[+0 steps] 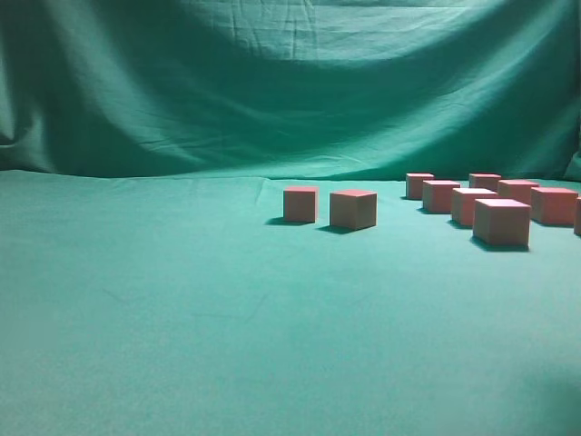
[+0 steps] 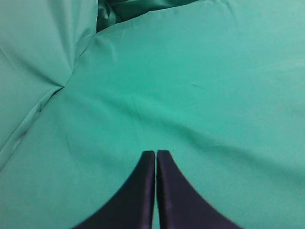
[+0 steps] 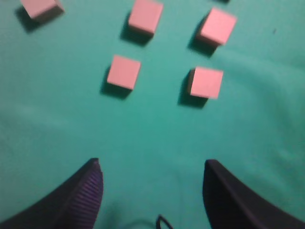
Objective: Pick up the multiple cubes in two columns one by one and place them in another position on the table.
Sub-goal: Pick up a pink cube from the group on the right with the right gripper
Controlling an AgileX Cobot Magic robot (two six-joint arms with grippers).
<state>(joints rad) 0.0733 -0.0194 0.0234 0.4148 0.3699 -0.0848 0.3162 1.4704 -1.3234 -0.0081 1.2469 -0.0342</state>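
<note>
The right gripper (image 3: pixel 152 167) is seen spread wide above the table (image 3: pixel 157 138), nothing caught between its jaws and nothing touched. Ahead of it five cubes (image 3: pixel 124 71) are laid out on the cloth, four in two columns and one off at the top left corner. The left gripper (image 2: pixel 156 153) is pressed fully together, tips meeting, with only bare cloth under it. From the exterior view, two cubes (image 1: pixel 353 209) are parked mid-table, well apart from the two-column bunch at the right; neither arm can be seen there.
</note>
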